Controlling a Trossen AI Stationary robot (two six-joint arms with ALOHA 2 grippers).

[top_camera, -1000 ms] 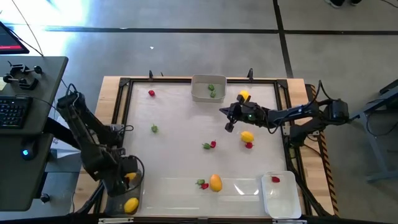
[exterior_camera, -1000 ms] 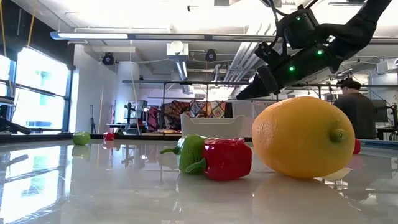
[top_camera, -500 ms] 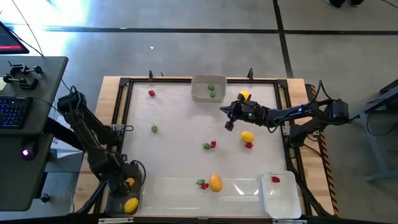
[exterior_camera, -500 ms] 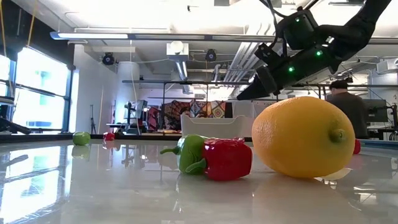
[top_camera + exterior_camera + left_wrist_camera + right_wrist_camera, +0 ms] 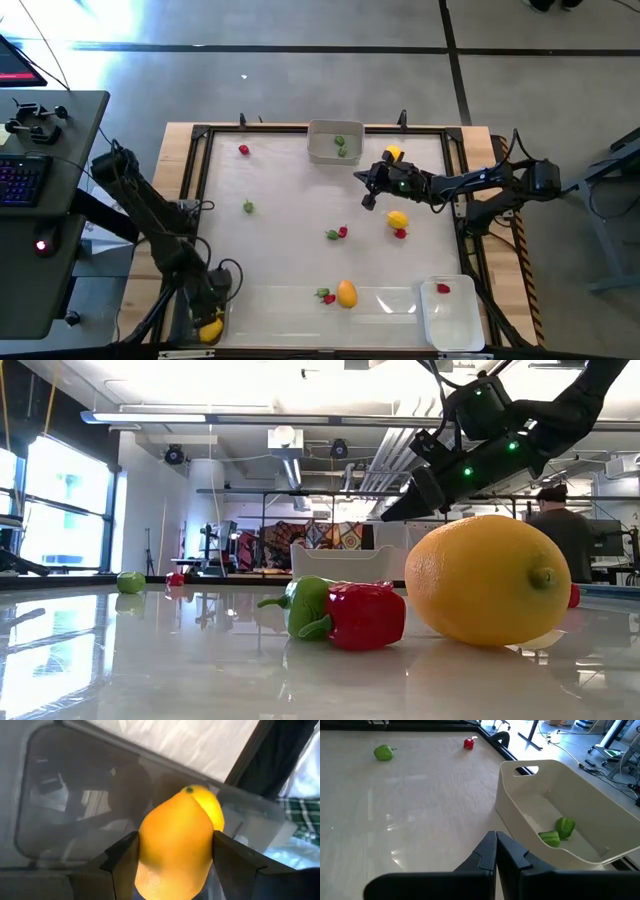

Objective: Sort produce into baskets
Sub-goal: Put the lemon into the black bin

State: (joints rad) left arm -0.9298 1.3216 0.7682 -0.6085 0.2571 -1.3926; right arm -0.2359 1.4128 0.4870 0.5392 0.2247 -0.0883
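A yellow-orange lemon (image 5: 176, 845) sits pinched between the jaws of the left gripper (image 5: 175, 865), which hangs just above the clear dark-tinted bin (image 5: 60, 815) at the near left corner of the worktop (image 5: 290, 190). A second lemon (image 5: 212, 807) lies in that bin, partly hidden behind the held one; in the high view it shows as a yellow spot (image 5: 210, 330) under the arm.

The rest of the produce is scattered. Near the front edge a lemon (image 5: 346, 293) lies just beside a red and green piece (image 5: 325, 296); in the low view these fill the foreground. Toward the middle, a green piece touches a red piece (image 5: 337, 233). To the right, another lemon (image 5: 398, 220) lies with a small red piece (image 5: 400, 234) just beside it. A green piece (image 5: 248, 207) lies alone on the left, and a red piece (image 5: 243, 150) near the far left corner.

The pale grey bin (image 5: 335, 142) at the far edge holds two green pieces (image 5: 557, 834). The white bin (image 5: 450, 315) at the near right corner holds one red piece (image 5: 443, 288).

The right gripper (image 5: 366, 196) hovers above the worktop near the pale grey bin, its jaws pressed together on nothing, with a yellow piece (image 5: 392, 154) close by the arm.
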